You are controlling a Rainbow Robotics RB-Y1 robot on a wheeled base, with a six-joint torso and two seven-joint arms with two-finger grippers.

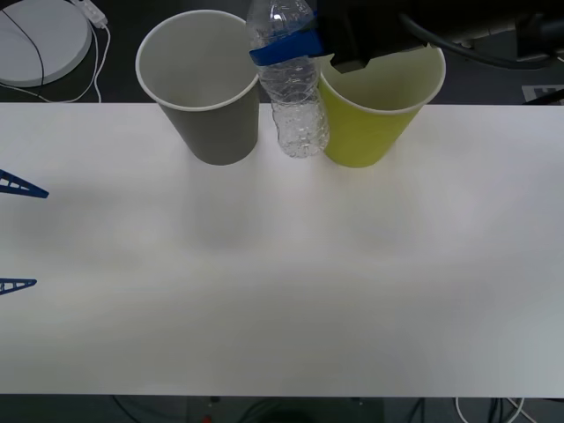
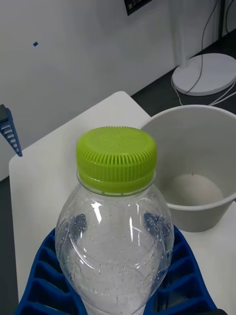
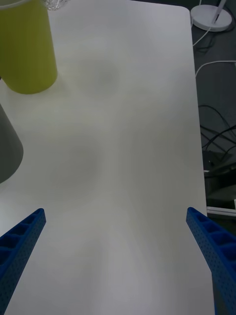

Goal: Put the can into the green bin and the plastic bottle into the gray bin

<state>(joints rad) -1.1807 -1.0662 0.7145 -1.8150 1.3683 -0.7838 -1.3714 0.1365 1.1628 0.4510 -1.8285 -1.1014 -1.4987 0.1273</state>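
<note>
so, front view: the right gripper [image 1: 284, 48] has its jaws pinched on the plastic bottle [image 1: 291, 88], holding it upright between the gray bin [image 1: 204, 84] and the green bin [image 1: 379, 110], apparently lifted off the worktop [image 1: 282, 282]. the left gripper [image 1: 16, 233] sits idle at the left edge, jaws spread.

right wrist view: lime cap right up close, blue fingers [image 2: 46, 275] hugging the bottle's shoulder, gray bin's open mouth just beyond it, looks empty.

left wrist view: spread fingers [image 3: 22, 236] over bare worktop, both bins off at one side.

looks like the bottle step is on. next it needs shifting over the gray bin's mouth, not the green one, then letting go. can't see any can.
</note>
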